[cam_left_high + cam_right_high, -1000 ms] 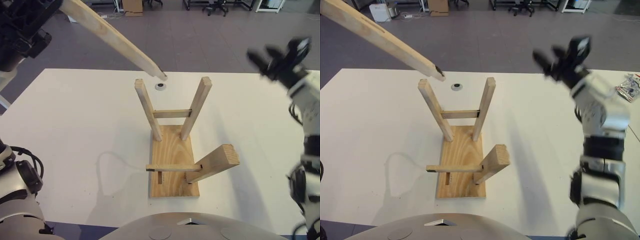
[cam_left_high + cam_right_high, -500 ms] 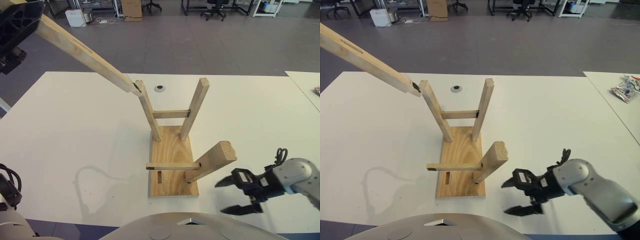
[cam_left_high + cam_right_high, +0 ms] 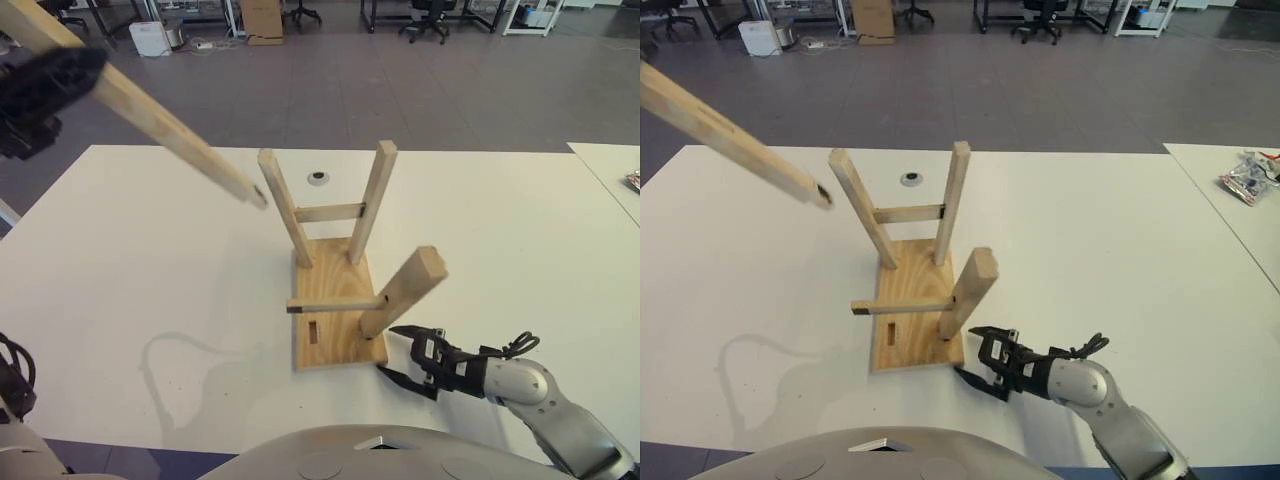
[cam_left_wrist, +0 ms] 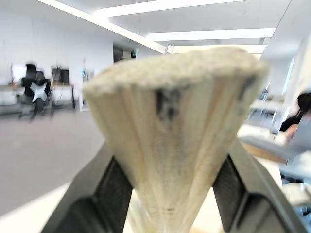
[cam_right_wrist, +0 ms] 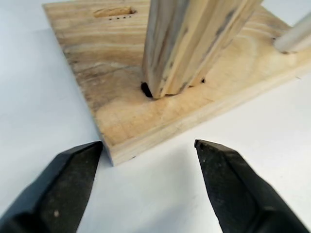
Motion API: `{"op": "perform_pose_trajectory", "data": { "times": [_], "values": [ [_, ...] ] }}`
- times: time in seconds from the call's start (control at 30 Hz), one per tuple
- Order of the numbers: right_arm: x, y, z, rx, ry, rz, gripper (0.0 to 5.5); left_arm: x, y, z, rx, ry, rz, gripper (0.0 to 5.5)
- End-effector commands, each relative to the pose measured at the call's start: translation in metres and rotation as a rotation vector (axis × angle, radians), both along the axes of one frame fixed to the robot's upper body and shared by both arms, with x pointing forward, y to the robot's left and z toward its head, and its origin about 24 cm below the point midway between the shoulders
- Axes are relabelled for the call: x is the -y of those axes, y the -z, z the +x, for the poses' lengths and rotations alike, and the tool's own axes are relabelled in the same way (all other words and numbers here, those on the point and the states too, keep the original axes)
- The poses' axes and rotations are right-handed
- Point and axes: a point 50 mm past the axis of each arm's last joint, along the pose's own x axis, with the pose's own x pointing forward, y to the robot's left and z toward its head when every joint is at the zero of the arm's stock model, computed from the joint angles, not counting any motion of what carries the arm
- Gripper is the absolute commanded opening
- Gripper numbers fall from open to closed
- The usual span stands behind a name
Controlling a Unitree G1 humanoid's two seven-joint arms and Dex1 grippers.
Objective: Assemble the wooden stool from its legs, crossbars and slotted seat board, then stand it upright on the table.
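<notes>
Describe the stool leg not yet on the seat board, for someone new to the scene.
On the white table lies the seat board, with other legs standing in it. Above the table's far left part, the left gripper holds a long wooden leg in the air, slanting down toward the board. It alone touches neither board nor crossbar; its lower tip hangs free.

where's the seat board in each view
Left eye view: the seat board lies flat mid-table, legs pointing up.
Right eye view: the same board, a little left of centre.
Right wrist view: its near corner, just beyond the open right gripper.
Left wrist view: this camera faces the end of the held loose leg instead.
Shared landmark: the tilted leg standing in that corner.
</notes>
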Motion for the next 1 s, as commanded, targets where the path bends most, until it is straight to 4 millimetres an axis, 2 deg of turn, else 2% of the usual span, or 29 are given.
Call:
{"op": "perform_pose_trajectory", "data": {
  "times": [0.03,0.1,0.2,0.37,0.4,0.47,0.53,0.63,0.73,1.0],
  "values": [
    [0.007,0.025,0.009,-0.050,0.184,-0.065,3.55,0.000,0.035,-0.002,-0.104,-0.008,0.196,2.05],
    [0.005,0.027,0.017,-0.031,0.216,-0.059,3.55,-0.001,0.056,-0.005,-0.155,-0.012,0.224,2.05],
    [0.009,0.028,0.026,-0.009,0.235,-0.071,3.55,0.003,0.081,-0.011,-0.167,-0.023,0.170,2.05],
    [0.021,0.030,0.029,0.001,0.252,-0.099,3.55,0.005,0.092,-0.012,0.038,-0.158,0.141,2.05],
    [0.022,0.031,0.027,-0.003,0.251,-0.102,3.55,0.005,0.098,-0.012,0.037,-0.192,0.158,2.05],
    [0.025,0.035,0.021,-0.019,0.261,-0.107,3.55,0.007,0.100,-0.012,0.144,-0.293,0.139,2.04],
    [0.025,0.042,0.017,-0.035,0.275,-0.107,3.55,0.011,0.100,-0.016,0.123,-0.243,0.070,2.04],
    [0.023,0.046,0.017,-0.034,0.286,-0.103,3.55,0.019,0.107,-0.024,0.101,-0.105,0.062,2.04],
    [0.022,0.043,0.025,-0.011,0.305,-0.102,3.55,0.031,0.112,-0.023,0.096,0.002,0.062,2.04],
    [0.017,0.031,0.043,0.041,0.263,-0.107,3.55,0.056,0.127,-0.021,0.111,0.058,-0.001,2.04]
  ]
}}
